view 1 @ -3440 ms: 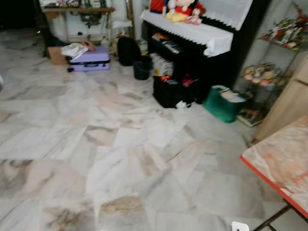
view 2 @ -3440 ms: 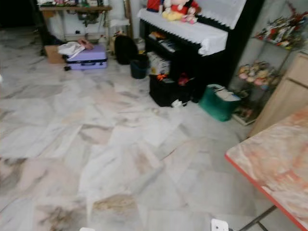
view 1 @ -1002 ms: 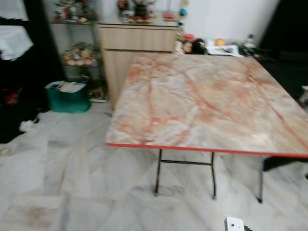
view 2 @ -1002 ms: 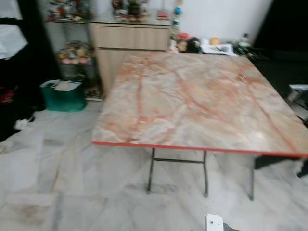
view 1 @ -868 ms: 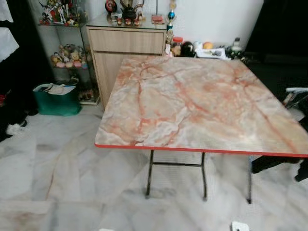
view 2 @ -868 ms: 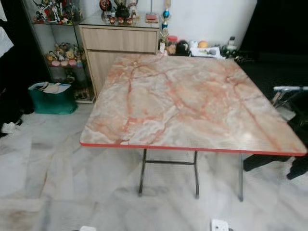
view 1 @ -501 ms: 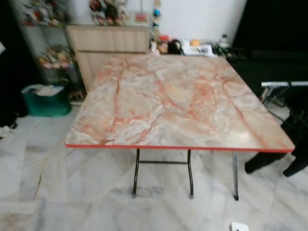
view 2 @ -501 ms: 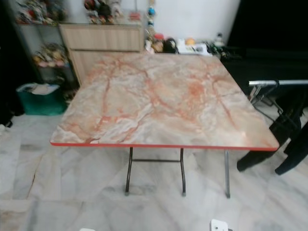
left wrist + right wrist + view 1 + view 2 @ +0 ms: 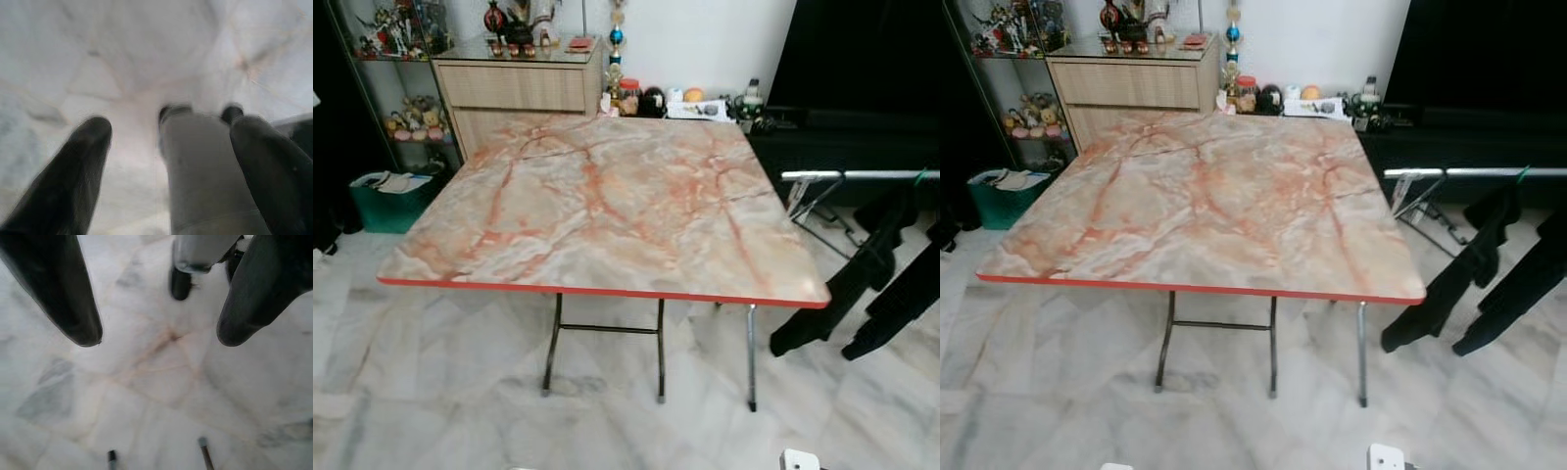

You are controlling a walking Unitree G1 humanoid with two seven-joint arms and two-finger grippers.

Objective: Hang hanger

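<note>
We see no hanger clearly; black garments (image 9: pixel 876 264) hang on the clothes rack (image 9: pixel 847 176) at right. Our left gripper (image 9: pixel 166 161) and right gripper (image 9: pixel 156 333) hang close together, empty.

- No hanger I can pick out for certain.
- Silver rail (image 9: pixel 862 175) to my right, horizontal.
- Dark garments (image 9: pixel 1474 264) draped from it, hanging low.

Marble-topped folding table (image 9: pixel 607 206) beside rack (image 9: pixel 857 176) hung with dark clothes (image 9: pixel 862 284).

Home living room, marble floor (image 9: pixel 431 392), folding table (image 9: pixel 607 206), figurine cabinet (image 9: pixel 514 83)
</note>
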